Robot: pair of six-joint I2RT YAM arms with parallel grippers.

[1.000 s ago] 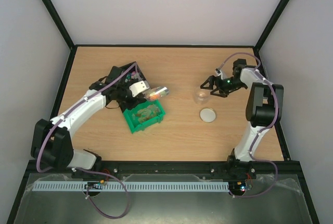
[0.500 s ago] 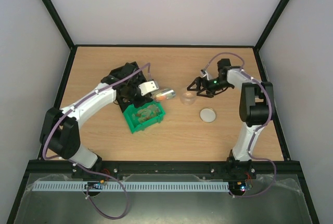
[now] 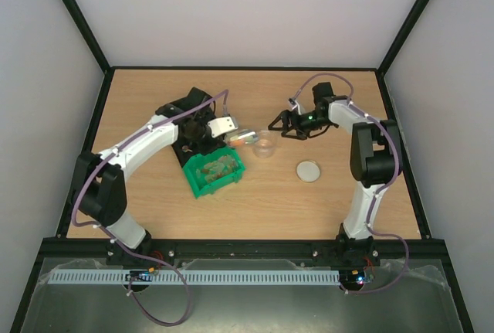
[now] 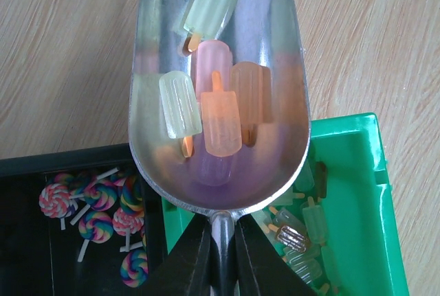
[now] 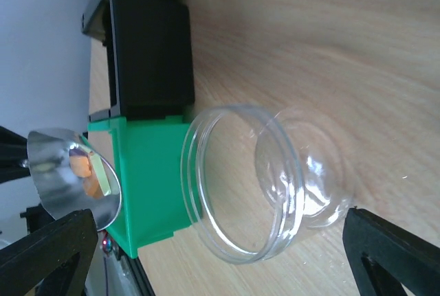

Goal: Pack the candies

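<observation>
The top camera, above and behind the arm bases, looks down from far on the whole table point(image 3: 270, 202). The left wrist camera looks straight down, very near, on the metal scoop point(image 4: 285, 152) with candies point(image 4: 220, 121). The right wrist camera looks low over the clear cup point(image 5: 268, 179), with the scoop at its 8 o'clock. All views share the green tray point(image 3: 210, 189).

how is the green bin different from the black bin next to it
The green bin is bright green and holds ice-lolly-shaped candies. The black bin is dark and holds swirled rainbow lollipops. Seen from above, the black bin lies farther back than the green bin. Both are open-topped and sit side by side.
</observation>
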